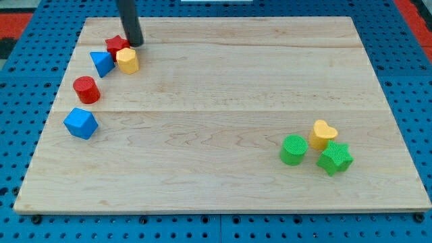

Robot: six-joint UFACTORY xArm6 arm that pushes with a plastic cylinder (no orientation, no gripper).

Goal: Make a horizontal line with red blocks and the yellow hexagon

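My tip (136,44) rests on the board at the view's upper left, just right of the red star (116,45) and just above the yellow hexagon (127,60). The red star touches the yellow hexagon and the blue triangle (102,63). The red cylinder (86,89) stands below and to the left of them, apart from them. A blue cube (81,123) sits lower still near the board's left edge.
The wooden board (223,121) lies on a blue pegboard. At the lower right stand a green cylinder (293,149), a yellow heart (323,134) and a green star (335,158), close together.
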